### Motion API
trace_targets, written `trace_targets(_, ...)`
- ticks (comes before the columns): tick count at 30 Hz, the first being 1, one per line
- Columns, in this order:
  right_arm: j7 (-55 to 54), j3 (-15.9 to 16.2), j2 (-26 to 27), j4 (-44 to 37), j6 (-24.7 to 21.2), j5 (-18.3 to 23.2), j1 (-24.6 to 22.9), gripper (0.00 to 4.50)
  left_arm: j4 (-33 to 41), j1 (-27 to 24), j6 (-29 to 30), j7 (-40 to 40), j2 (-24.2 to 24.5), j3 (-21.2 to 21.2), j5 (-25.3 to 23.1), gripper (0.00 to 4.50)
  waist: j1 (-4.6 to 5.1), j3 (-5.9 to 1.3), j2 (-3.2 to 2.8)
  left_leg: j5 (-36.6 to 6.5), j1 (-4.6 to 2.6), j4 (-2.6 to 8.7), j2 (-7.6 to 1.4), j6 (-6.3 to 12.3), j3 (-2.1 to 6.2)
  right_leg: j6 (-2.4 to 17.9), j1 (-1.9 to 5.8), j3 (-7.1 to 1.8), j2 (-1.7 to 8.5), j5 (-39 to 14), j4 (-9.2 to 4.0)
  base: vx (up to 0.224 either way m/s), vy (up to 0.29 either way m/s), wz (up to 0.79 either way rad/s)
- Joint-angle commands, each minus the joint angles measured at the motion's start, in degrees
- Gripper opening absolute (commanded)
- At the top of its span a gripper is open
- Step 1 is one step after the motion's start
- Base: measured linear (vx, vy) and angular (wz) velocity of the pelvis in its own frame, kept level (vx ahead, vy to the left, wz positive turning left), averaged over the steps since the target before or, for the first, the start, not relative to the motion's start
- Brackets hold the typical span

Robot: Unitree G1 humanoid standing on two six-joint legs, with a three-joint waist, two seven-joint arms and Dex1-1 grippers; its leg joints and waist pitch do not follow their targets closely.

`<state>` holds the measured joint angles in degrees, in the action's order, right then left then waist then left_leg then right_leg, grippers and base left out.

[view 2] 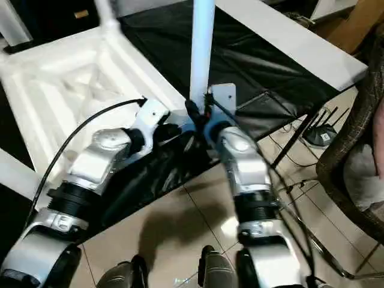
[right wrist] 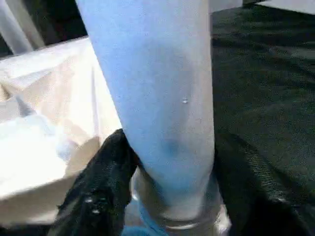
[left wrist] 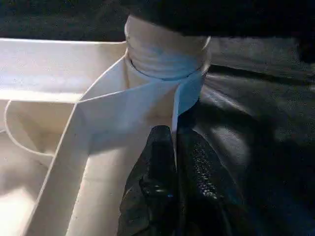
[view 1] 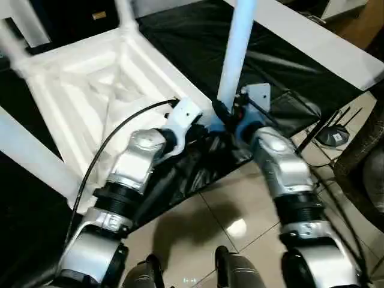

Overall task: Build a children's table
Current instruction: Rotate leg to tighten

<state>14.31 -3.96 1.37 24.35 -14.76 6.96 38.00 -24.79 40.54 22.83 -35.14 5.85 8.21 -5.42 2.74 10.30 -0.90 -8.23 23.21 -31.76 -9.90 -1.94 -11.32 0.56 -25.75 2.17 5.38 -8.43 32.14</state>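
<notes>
The white table top [view 1: 90, 90] lies upside down on the black-covered surface, ribbed underside up. A white leg [view 1: 237, 48] stands upright in its near corner socket [left wrist: 165, 54]. My right gripper [right wrist: 167, 162] is shut on this leg just above the socket, one finger [right wrist: 98, 187] on each side. My left gripper [left wrist: 174, 135] is shut on the top's rim wall [left wrist: 147, 108] right beside that socket. Three other legs rise from the other corners: one at the far left [view 1: 27, 24], one at the back [view 1: 126, 12] and one at the near left [view 1: 30, 156].
The black cover [view 1: 198, 36] hangs over the work surface's near edge onto a tiled floor [view 1: 240, 204]. A white board [view 1: 324, 42] runs along the back right. A black router and a wicker chair [view 2: 354, 150] are at the right. A black cable [view 1: 114, 138] loops over my left forearm.
</notes>
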Motion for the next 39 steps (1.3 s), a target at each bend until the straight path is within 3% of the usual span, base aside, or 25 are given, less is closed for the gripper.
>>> trace_targets(1, 2.7, 4.2, 2.1, 1.6, -1.4, 0.5, -1.4, 3.04, 1.7, -0.7, -1.6, 0.2, -1.4, 1.2, 1.5, 0.0, -0.41, -4.74, 0.74, -14.7, -1.13, 3.55, -2.25, 4.5, 1.09, 11.1, 3.15, -1.67, 2.19, -16.1, -3.5, 0.0, 0.0, 0.0)
trace_targets(2, 3.0, 4.3, 2.0, 1.4, -1.3, 0.4, -1.6, 3.13, 1.8, -0.8, -1.7, -0.1, -1.3, 1.3, 1.5, 0.0, -0.4, -4.91, 0.96, -13.7, -1.09, 3.43, -2.21, 5.03, 0.94, 11.6, 3.29, -1.67, 2.16, -14.5, -3.35, 0.0, 0.0, 0.0)
trace_targets(3, 4.7, 4.2, 1.0, 0.2, -0.2, 0.1, -2.3, 3.16, 2.0, -1.2, -2.2, -1.7, -0.6, 1.5, 1.5, 0.0, -0.51, -5.06, 0.8, -11.1, -0.99, 3.13, -2.18, 6.66, 0.79, 12.9, 3.56, -1.7, 2.25, -10.7, -2.95, 0.0, 0.0, 0.0)
trace_targets(8, 13.5, 4.5, -5.1, -4.7, 4.9, 1.5, -5.4, 3.63, 1.7, -2.6, -5.0, -9.2, 3.1, 3.5, 2.3, 0.0, -1.07, -5.47, 0.92, -7.8, -1.01, 2.6, -2.13, 9.4, 0.55, 14.5, 3.94, -1.61, 2.25, -7.4, -2.54, 0.0, 0.0, 0.0)
trace_targets(9, 15.1, 4.4, -6.0, -5.3, 5.6, 2.0, -5.7, 3.7, 1.6, -2.8, -5.3, -10.4, 3.8, 3.9, 2.5, 0.0, -1.61, -5.47, 0.94, -7.5, -1.14, 2.5, -2.17, 9.93, 0.42, 14.7, 4.0, -1.66, 2.23, -7.6, -2.57, 0.0, 0.0, 0.0)
trace_targets(10, 15.8, 4.4, -6.5, -5.6, 5.8, 2.2, -5.9, 3.7, 1.5, -2.8, -5.7, -11.0, 4.0, 4.0, 2.6, 0.0, -1.76, -5.45, 0.95, -7.3, -1.08, 2.48, -2.17, 9.9, 0.4, 14.7, 4.0, -1.67, 2.22, -7.8, -2.51, 0.0, 0.0, 0.0)
trace_targets(11, 22.7, 5.0, -10.6, -7.4, 7.2, 3.2, -7.0, 3.84, 0.4, -3.0, -8.8, -16.1, 6.3, 5.5, 2.8, 0.0, -2.01, -5.51, 0.42, -7.5, -1.23, 2.52, -2.23, 9.47, 0.51, 14.7, 4.0, -1.59, 2.21, -9.0, -2.55, 0.0, 0.0, 0.0)
trace_targets(12, 26.8, 5.5, -13.0, -8.2, 7.8, 3.6, -7.6, 3.98, -0.1, -3.1, -10.7, -19.0, 7.5, 6.3, 2.9, 0.0, -2.13, -5.43, 0.86, -9.0, -1.32, 2.56, -2.15, 9.25, 0.5, 13.9, 4.15, -1.5, 1.98, -10.8, -2.89, 0.0, 0.0, 0.0)
trace_targets(13, 29.6, 5.5, -14.7, -8.6, 7.7, 4.2, -7.9, 4.07, -0.5, -3.3, -11.3, -21.4, 8.4, 6.8, 3.2, 0.0, -2.19, -5.45, 0.86, -9.1, -1.28, 2.52, -2.22, 9.05, 0.5, 14.0, 4.25, -1.6, 2.09, -10.8, -2.71, 0.0, 0.0, 0.0)
trace_targets(17, 42.1, 6.8, -20.9, -9.4, 8.2, 6.9, -9.0, 4.07, -1.8, -2.9, -13.4, -29.8, 11.4, 9.0, 3.7, 0.0, -2.71, -5.56, 0.37, -9.0, -1.72, 2.46, -2.67, 9.44, 0.48, 15.8, 3.99, -1.67, 2.06, -8.3, -2.29, 0.0, 0.0, 0.0)
trace_targets(18, 48.1, 8.9, -23.9, -9.3, 10.5, 6.6, -9.5, 4.07, -2.8, -2.3, -15.3, -33.7, 12.4, 10.2, 4.0, 0.0, -3.01, -5.54, 0.41, -9.4, -1.9, 2.41, -2.71, 9.31, 0.41, 16.2, 3.74, -1.65, 2.02, -8.8, -2.32, 0.0, 0.0, 0.0)
trace_targets(21, 51.6, 9.8, -25.4, -8.9, 10.7, 6.9, -9.4, 4.07, -3.3, -1.9, -16.5, -36.3, 12.9, 10.9, 4.2, 0.0, -3.65, -5.42, 0.53, -10.4, -1.94, 2.48, -2.78, 8.74, 0.32, 16.2, 3.77, -1.73, 2.06, -10.7, -2.33, 0.0, 0.0, 0.0)
trace_targets(23, 58.5, 10.7, -27.5, -6.4, 10.4, 8.4, -7.9, 4.07, -4.8, -1.0, -19.5, -43.1, 14.7, 13.3, 4.4, 0.0, -4.39, -5.42, 0.49, -11.5, -2.16, 2.47, -2.97, 8.31, 0.32, 16.1, 3.49, -1.8, 2.17, -12.6, -2.37, 0.0, 0.0, 0.0)
trace_targets(26, 64.2, 11.6, -28.9, -4.2, 9.6, 9.4, -6.2, 3.81, -6.2, 0.0, -21.8, -47.3, 15.7, 15.0, 4.0, 0.0, -4.78, -5.16, 0.81, -13.6, -2.2, 2.52, -2.97, 7.33, 0.26, 15.8, 3.24, -1.92, 2.24, -15.2, -2.53, 0.0, 0.0, 0.0)
trace_targets(27, 66.6, 12.1, -29.5, -3.4, 9.2, 9.6, -5.6, 3.71, -7.0, 0.5, -22.8, -48.8, 15.9, 15.4, 3.7, 0.0, -4.82, -5.13, 1.19, -14.3, -2.26, 2.55, -3.02, 6.97, 0.22, 15.3, 3.19, -1.99, 2.36, -16.7, -2.66, 0.0, 0.0, 0.0)
trace_targets(31, 71.2, 13.5, -30.7, -2.1, 8.7, 9.9, -4.6, 3.4, -8.8, 1.7, -24.5, -50.4, 16.2, 16.0, 2.9, 0.0, -5.07, -4.96, 1.18, -15.2, -2.3, 2.74, -3.07, 6.15, 0.41, 14.3, 3.14, -1.95, 2.51, -20.4, -2.96, 0.0, 0.0, 0.0)
trace_targets(39, 77.9, 16.3, -31.4, 1.1, 8.4, 9.8, -2.2, 2.83, -14.2, 5.0, -28.1, -52.4, 16.3, 16.0, 2.6, 0.0, -5.1, -5.25, 1.57, -13.4, -1.88, 2.61, -3.01, 6.32, 0.51, 14.8, 3.48, -1.88, 2.69, -18.4, -2.64, 0.0, 0.0, 0.0)
